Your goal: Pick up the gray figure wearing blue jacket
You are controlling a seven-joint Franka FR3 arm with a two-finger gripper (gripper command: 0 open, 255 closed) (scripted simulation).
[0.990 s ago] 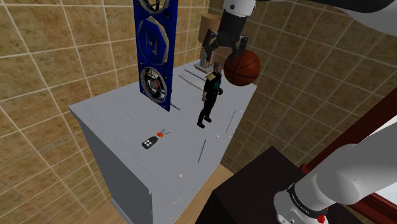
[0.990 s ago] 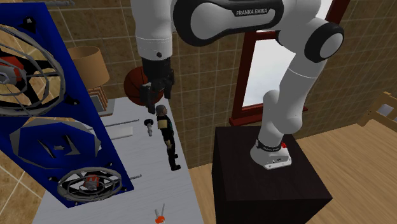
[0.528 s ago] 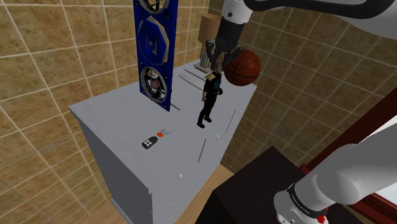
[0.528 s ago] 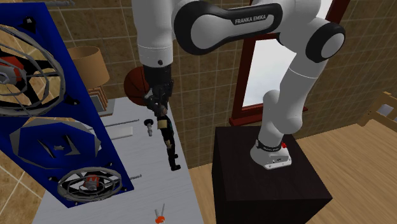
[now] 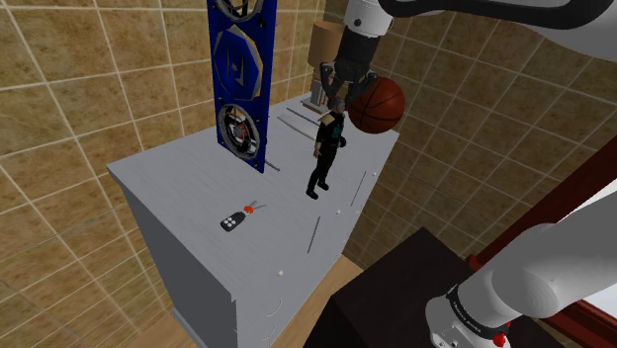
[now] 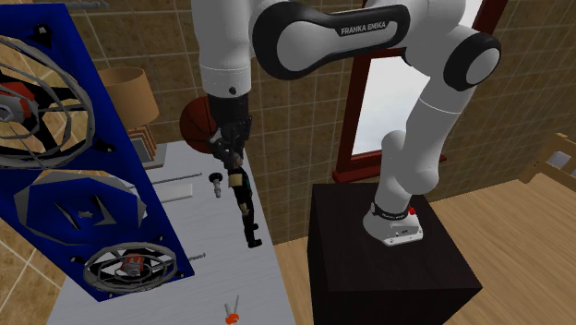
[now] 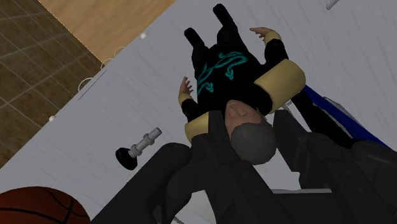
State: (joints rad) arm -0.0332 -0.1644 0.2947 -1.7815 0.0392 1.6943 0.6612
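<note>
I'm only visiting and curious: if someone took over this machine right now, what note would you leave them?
Gripper: reaching down from above, looks shut on the head of the figure.
Figure: upright in dark clothes, feet on the grey table, with the basketball close beside it.
Done: the reach and, apparently, the grasp.
Left: lift the figure clear of the table without knocking the basketball.
</note>
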